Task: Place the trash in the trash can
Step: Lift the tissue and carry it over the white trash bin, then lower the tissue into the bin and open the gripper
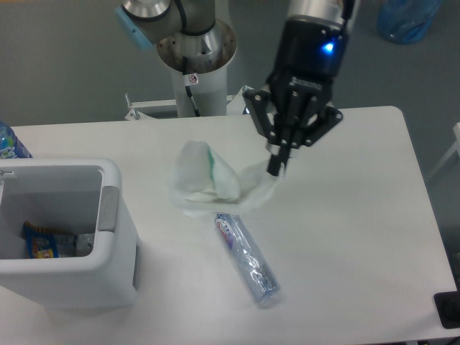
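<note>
Overhead, the black end effector (277,164) hangs near the far middle of the white tabletop (359,215), its fingers drawn together on the right edge of the crumpled white paper napkin (208,183). A thin corner of the napkin is pinched and pulled up, while the bulk of it sags to the left, with a green mark showing in its folds. Just in front of the napkin, the slim clear plastic bottle (246,259) lies on its side, slanting toward the near right. At the left edge stands the white trash can (108,251), grey strip on its right wall, with a blue-and-orange snack wrapper (39,243) lying inside.
</note>
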Tool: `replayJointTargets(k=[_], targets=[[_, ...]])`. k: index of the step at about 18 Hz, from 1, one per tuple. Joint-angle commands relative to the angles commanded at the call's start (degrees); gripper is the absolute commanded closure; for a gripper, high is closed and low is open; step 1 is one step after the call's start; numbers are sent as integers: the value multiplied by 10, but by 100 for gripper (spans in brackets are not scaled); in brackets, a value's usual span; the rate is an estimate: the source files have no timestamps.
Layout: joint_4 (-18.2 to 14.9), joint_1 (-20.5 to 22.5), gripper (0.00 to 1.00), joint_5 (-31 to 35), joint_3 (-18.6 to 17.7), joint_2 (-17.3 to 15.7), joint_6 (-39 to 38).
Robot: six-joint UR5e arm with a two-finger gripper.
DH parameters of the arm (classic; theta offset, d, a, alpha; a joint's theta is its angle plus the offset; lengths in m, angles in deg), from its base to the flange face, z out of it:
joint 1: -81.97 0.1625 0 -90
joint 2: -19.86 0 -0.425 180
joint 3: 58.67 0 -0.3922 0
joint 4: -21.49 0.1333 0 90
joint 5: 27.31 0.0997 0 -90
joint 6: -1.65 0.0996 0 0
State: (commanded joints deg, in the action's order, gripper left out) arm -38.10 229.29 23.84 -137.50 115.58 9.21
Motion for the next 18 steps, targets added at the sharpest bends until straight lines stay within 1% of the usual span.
replayJointTargets(k=[2,5,7,9,11,15,18], targets=[[0,-20,95,0,-8,0,1],[5,-68,95,1,-9,14,-3],[8,-95,95,5,-19,19,0],[9,-110,95,4,-28,19,2],[10,-134,95,5,-33,25,4],[14,-164,94,8,-35,43,5],[32,-183,93,9,-48,51,8]])
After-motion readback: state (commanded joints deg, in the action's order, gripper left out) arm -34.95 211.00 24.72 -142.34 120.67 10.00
